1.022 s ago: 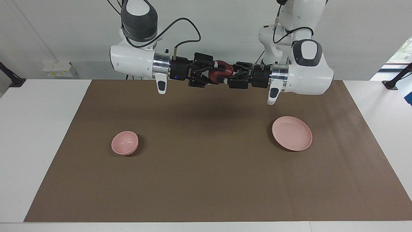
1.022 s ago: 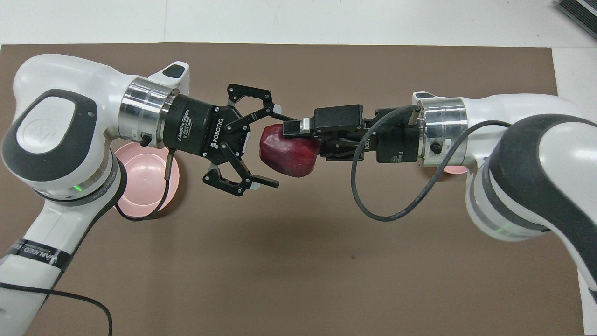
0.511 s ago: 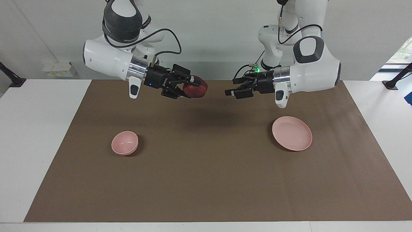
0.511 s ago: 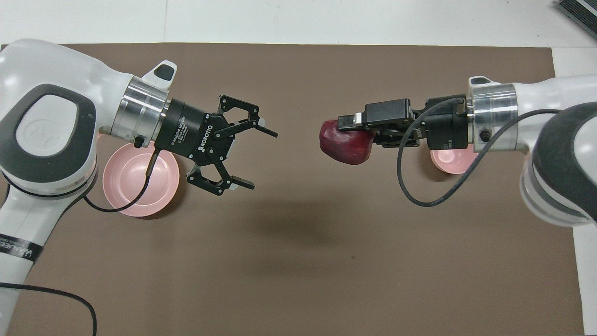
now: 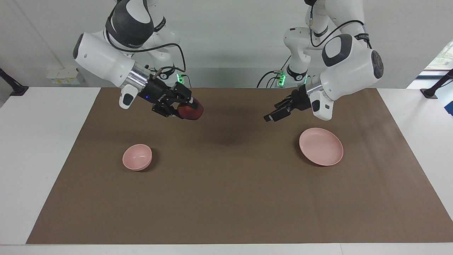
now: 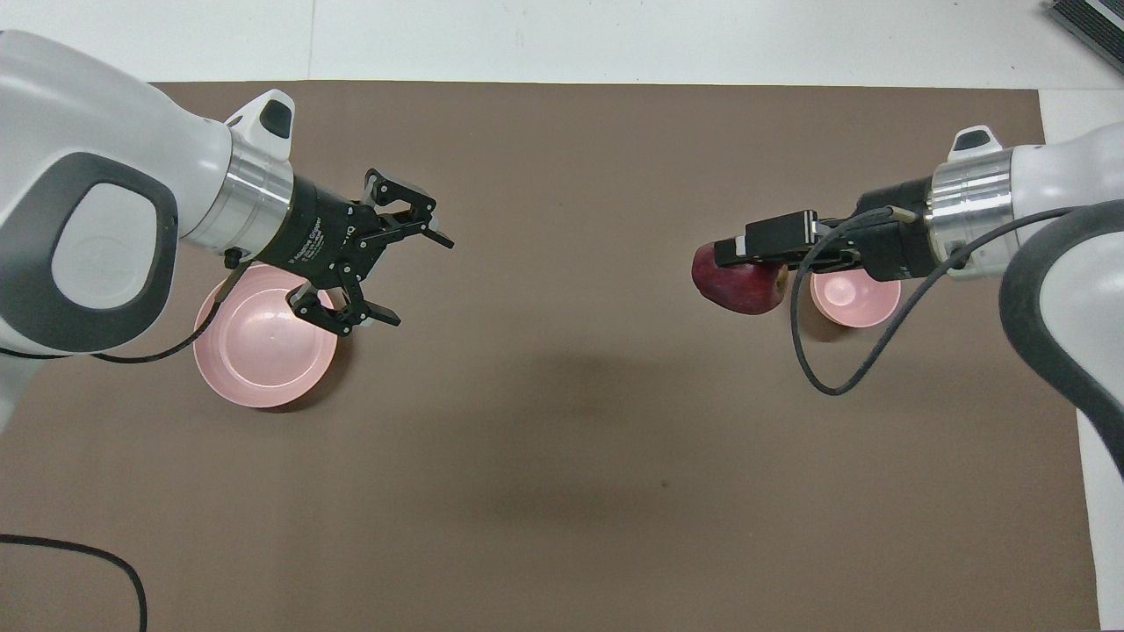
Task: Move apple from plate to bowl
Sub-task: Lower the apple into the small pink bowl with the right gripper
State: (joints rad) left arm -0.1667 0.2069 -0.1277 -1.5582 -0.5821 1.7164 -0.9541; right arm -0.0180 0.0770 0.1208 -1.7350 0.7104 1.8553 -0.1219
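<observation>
The dark red apple (image 5: 191,112) is in my right gripper (image 5: 188,106), which is shut on it and holds it in the air over the brown mat, beside the small pink bowl (image 5: 137,157). In the overhead view the apple (image 6: 738,285) hangs from the right gripper (image 6: 731,262) just short of the bowl (image 6: 856,303). The flat pink plate (image 5: 321,146) lies bare at the left arm's end. My left gripper (image 5: 271,117) is open and empty, in the air by the plate; from above the left gripper (image 6: 421,281) overlaps the rim of the plate (image 6: 263,369).
A brown mat (image 5: 226,198) covers most of the white table. A black cable (image 6: 817,351) loops from the right wrist near the bowl. Another cable (image 6: 79,553) hangs in the air from the left arm.
The two grippers met at mid-table with the apple between them, then drew apart. The right gripper carried the apple toward the bowl and tilted down; the left gripper, open, swung back toward the plate.
</observation>
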